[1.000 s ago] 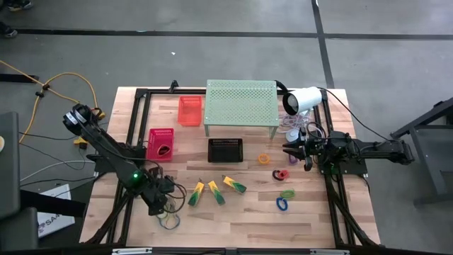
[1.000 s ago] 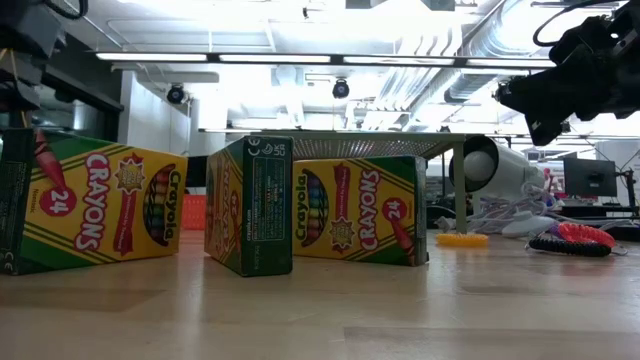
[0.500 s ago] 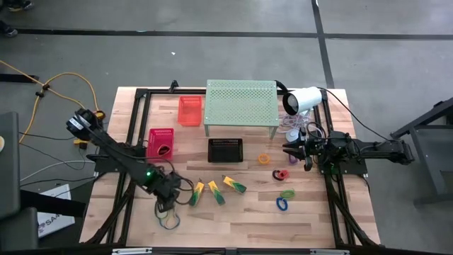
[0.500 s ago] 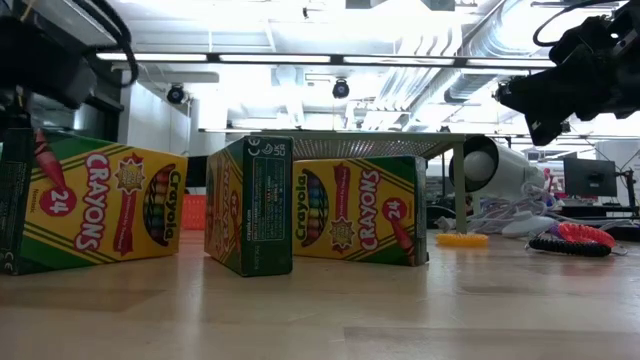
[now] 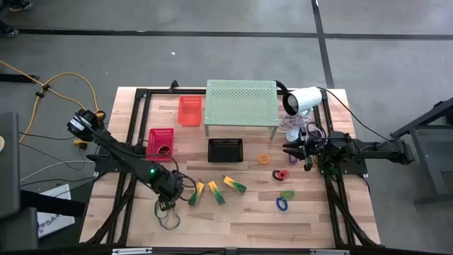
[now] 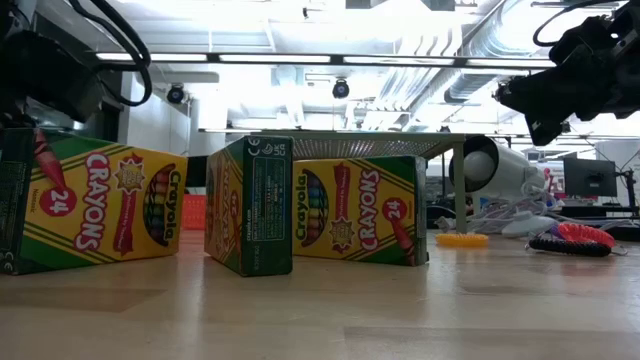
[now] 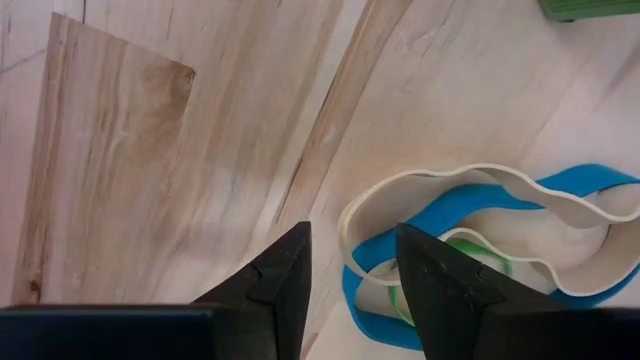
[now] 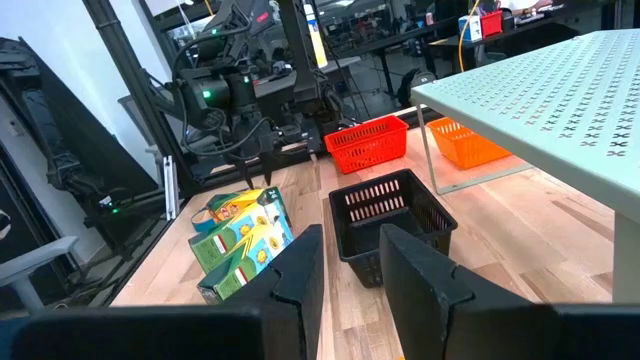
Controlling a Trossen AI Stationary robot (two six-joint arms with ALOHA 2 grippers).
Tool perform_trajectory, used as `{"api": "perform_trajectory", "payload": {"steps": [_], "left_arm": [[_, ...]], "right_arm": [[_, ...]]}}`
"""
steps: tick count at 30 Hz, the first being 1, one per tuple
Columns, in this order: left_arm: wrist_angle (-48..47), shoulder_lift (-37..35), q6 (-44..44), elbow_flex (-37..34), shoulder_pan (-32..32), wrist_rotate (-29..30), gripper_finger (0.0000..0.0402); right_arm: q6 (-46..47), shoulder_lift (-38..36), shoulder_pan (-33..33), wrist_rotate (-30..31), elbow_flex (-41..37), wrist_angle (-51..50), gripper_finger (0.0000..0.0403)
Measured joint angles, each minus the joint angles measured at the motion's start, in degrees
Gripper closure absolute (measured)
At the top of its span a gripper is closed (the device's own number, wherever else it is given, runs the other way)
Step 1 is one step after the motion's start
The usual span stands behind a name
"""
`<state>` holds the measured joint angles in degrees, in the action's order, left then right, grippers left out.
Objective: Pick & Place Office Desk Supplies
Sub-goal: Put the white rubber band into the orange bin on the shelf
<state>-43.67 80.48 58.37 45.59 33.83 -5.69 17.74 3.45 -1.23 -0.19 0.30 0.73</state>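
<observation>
High view: the left tool (image 5: pixel 168 205) hangs at lower left of the wooden tabletop (image 5: pixel 233 227), over a small heap of rubber bands (image 5: pixel 170 219), beside three yellow-and-green crayon boxes (image 5: pixel 216 190). The right tool (image 5: pixel 289 151) waits at centre right.

Left wrist view: narrowly parted fingers (image 7: pixel 275 285) hold nothing, above white, blue and green bands (image 7: pixel 480 250).

Right wrist view: fingers (image 8: pixel 300 275) slightly apart, empty.

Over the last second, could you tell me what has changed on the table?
The left gripper sank a little beside the crayon boxes, now open over the rubber bands, holding nothing. The right gripper and every item stayed put.
</observation>
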Motion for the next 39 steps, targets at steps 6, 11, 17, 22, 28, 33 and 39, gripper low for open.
{"api": "perform_trajectory", "payload": {"steps": [6, 11, 17, 22, 28, 33, 39], "left_arm": [[0.64, 2.96, 0.05, 0.01, 1.21, -0.34, 0.0261], [1.13, 4.70, 0.13, 0.01, 1.33, -1.97, 0.0261], [1.08, 4.70, -0.32, 0.01, 1.29, -1.98, 0.0279], [1.08, 4.70, -0.46, 0.01, 1.29, -2.02, 0.0334], [1.08, 4.70, -0.42, 0.01, 1.29, -2.02, 0.0396], [1.17, 4.55, -1.50, 0.01, 1.58, -2.02, 0.0399], [2.24, 1.84, -2.52, 0.01, 1.62, -2.36, 0.0400]], "right_arm": [[0.00, 0.01, 0.00, 0.00, 0.01, -0.02, 0.0313], [0.00, 0.01, 0.00, 0.00, 0.00, 0.00, 0.0313], [0.00, -0.01, 0.00, 0.00, 0.00, -0.02, 0.0313], [0.00, -0.01, 0.00, 0.00, -0.01, -0.02, 0.0313], [0.00, 0.01, 0.00, 0.00, -0.01, -0.01, 0.0313], [0.00, 0.00, 0.00, 0.00, 0.00, 0.00, 0.0313], [0.00, 0.00, 0.00, 0.02, 0.00, 0.00, 0.0313]]}}
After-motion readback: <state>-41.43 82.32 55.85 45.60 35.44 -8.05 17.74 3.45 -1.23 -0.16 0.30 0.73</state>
